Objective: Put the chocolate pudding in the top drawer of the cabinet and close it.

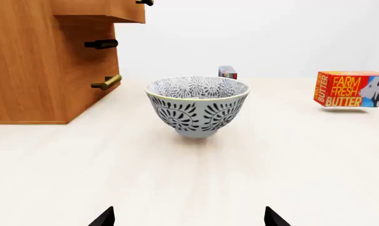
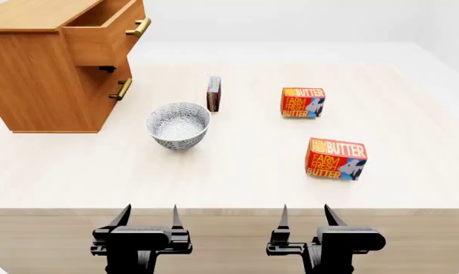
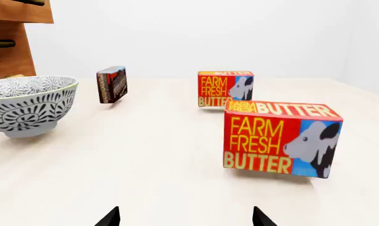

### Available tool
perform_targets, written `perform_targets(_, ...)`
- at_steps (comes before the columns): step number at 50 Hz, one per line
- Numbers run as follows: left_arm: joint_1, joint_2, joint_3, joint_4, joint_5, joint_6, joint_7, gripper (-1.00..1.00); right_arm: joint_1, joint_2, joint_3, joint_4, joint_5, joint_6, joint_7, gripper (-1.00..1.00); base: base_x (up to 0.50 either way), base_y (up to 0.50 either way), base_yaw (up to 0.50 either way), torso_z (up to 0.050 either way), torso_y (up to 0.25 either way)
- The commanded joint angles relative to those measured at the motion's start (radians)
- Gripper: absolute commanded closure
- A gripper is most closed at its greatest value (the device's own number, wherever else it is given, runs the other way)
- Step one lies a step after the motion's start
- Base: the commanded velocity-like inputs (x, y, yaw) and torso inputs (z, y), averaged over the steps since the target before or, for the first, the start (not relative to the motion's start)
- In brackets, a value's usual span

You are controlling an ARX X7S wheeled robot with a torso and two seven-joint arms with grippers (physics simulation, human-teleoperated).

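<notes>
chocolate pudding [image 1: 227, 72] pokes out behind the bowl [image 1: 197, 105] in the left wrist view, left gripper [image 1: 189, 217] spread wide. head view: top drawer [image 2: 108, 28] already pulled out, ready to load. right wrist: right gripper [image 3: 185, 217] wide too, holding nothing.

We see the orange-brown wooden top drawer [image 2: 108, 28] of the cabinet [image 2: 39, 80] standing open, its mouth unblocked from above. The patterned grey ceramic bowl [image 2: 178, 125] sits near the cabinet's front corner, narrowing the path there. Just behind it the slim blue-topped chocolate pudding box [image 2: 213, 93] stands on edge, with open table on its far side. Two red-orange butter boxes [image 2: 302, 103] [image 2: 336, 158] occupy the right half, well apart; a wide lane of pale wooden table [image 2: 245, 148] runs between them and the bowl.
</notes>
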Motion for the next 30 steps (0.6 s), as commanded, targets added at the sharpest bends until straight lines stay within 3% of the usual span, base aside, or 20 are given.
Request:
perform_targets(1, -0.001, -0.016, 0.018, 0.0, -0.017, 0.002, -0.017, -1.0, -0.001, 0.016, -0.021, 0.001, 0.014, 0.002, 0.02, -1.0, 0.0, 0.0, 0.0, 0.0, 0.0)
perform_targets(18, -0.017, -0.061, 0.05, 0.015, -0.072, -0.001, -0.063, -1.0, 0.003, 0.059, -0.073, -0.034, 0.038, 0.036, 0.081, -1.0, 0.0, 0.0, 0.0, 0.0, 0.0)
perform_targets(30, -0.015, -0.081, 0.072, 0.039, -0.089, -0.003, -0.074, -1.0, 0.002, 0.078, -0.087, -0.057, 0.051, 0.045, 0.106, -1.0, 0.0, 0.0, 0.0, 0.048, 0.025)
